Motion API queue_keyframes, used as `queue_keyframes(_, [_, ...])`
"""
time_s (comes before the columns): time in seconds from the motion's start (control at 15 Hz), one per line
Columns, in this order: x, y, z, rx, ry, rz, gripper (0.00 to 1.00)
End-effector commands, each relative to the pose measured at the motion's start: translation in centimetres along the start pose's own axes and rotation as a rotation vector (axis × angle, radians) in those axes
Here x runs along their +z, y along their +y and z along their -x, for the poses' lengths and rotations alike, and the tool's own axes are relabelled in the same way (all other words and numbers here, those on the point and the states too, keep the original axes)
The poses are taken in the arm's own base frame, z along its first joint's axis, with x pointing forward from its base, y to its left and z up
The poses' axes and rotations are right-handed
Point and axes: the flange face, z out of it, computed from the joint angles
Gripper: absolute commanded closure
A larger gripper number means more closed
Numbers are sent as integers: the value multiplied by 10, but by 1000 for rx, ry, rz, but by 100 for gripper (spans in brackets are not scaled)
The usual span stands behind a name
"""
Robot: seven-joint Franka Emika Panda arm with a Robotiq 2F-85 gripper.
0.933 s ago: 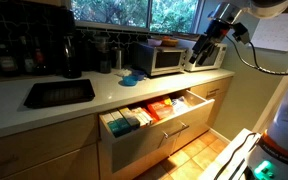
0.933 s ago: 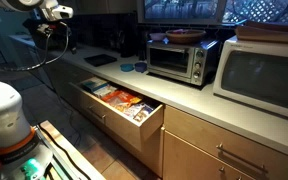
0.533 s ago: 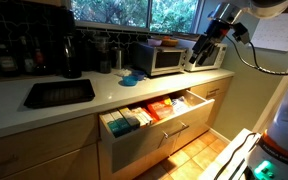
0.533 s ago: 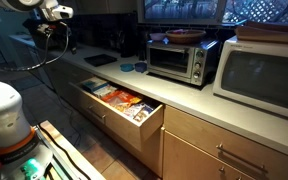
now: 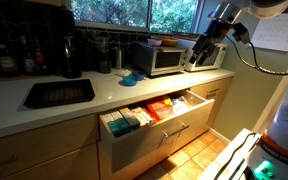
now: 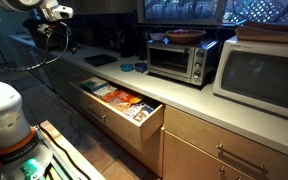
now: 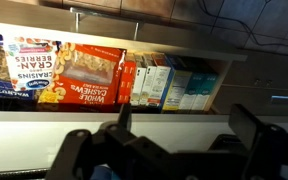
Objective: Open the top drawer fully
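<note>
The top drawer [image 5: 134, 143] stands pulled out from under the counter in both exterior views [image 6: 112, 117], with rows of teal, orange and red packets showing inside. The wrist view looks down into it: cereal and snack boxes [image 7: 79, 75] fill it, and its bar handle [image 7: 134, 12] runs along the top. My gripper [image 5: 205, 48] hangs high over the counter beside the toaster oven, near the drawer. It also shows at the upper left of an exterior view [image 6: 56, 12]. In the wrist view its fingers [image 7: 189, 128] are spread apart and hold nothing.
A toaster oven [image 5: 156, 58] and a blue bowl [image 5: 132, 75] stand on the counter, with a black tray [image 5: 59, 92] further along. A large microwave [image 6: 264, 75] sits beside the toaster oven [image 6: 174, 58]. Narrower drawers [image 5: 216, 92] flank the open one. The robot base [image 6: 4, 110] stands close by.
</note>
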Motion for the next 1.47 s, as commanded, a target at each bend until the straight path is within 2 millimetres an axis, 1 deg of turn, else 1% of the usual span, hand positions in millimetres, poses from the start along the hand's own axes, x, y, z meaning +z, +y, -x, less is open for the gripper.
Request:
queue_keyframes(0.0, [0,0,0,0,-1,0,0])
queue_keyframes(0.73, [0,0,0,0,-1,0,0])
queue_keyframes(0.87, [11,15,-13,58,-39,16,0])
queue_keyframes(0.93, [20,25,-19,96,-56,42,0])
queue_keyframes(1.07, [42,44,-28,154,-97,65,0])
queue_keyframes(1.2, [67,59,-37,194,-131,87,0])
queue_keyframes(1.4, [104,79,-47,223,-128,130,0])
